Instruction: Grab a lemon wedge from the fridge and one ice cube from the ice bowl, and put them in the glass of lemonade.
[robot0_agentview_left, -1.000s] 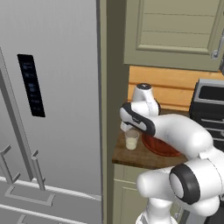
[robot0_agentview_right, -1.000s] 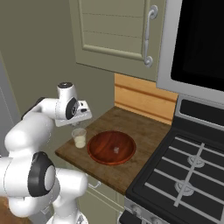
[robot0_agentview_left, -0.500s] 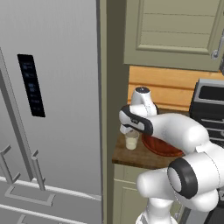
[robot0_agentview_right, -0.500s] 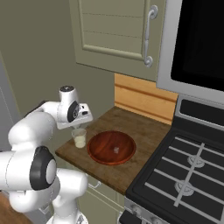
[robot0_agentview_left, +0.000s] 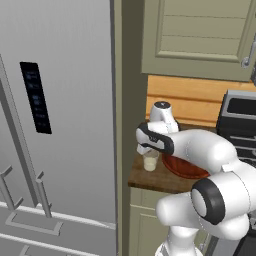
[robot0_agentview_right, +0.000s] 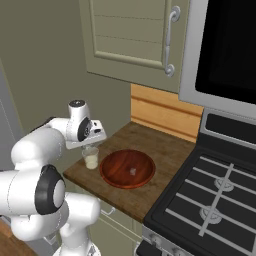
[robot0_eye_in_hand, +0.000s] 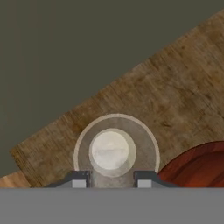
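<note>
The glass of lemonade (robot0_agentview_right: 91, 158) stands near the left end of the wooden counter (robot0_agentview_right: 165, 150), also seen as glass (robot0_agentview_left: 149, 162). My gripper (robot0_agentview_right: 90, 146) hangs straight over it, close above the rim. In the hand view the gripper (robot0_eye_in_hand: 111, 180) has its fingertips (robot0_eye_in_hand: 78, 180) apart with nothing between them, above the glass (robot0_eye_in_hand: 116, 151) of pale liquid. The reddish-brown ice bowl (robot0_agentview_right: 127, 168) sits just right of the glass with a small ice cube (robot0_agentview_right: 132, 171) in it. The grey fridge (robot0_agentview_left: 55, 125) stands with its doors shut. The lemon wedge is out of view.
A black stove (robot0_agentview_right: 215, 200) with burners adjoins the counter on the right, under a microwave (robot0_agentview_right: 225, 45). A beige wall cabinet (robot0_agentview_right: 135, 30) hangs above the counter. An olive side panel (robot0_agentview_left: 130, 100) separates the fridge from the counter's left edge.
The hand has sunk slightly toward the glass and the jaws have parted. Glass, bowl and base have stayed put.
</note>
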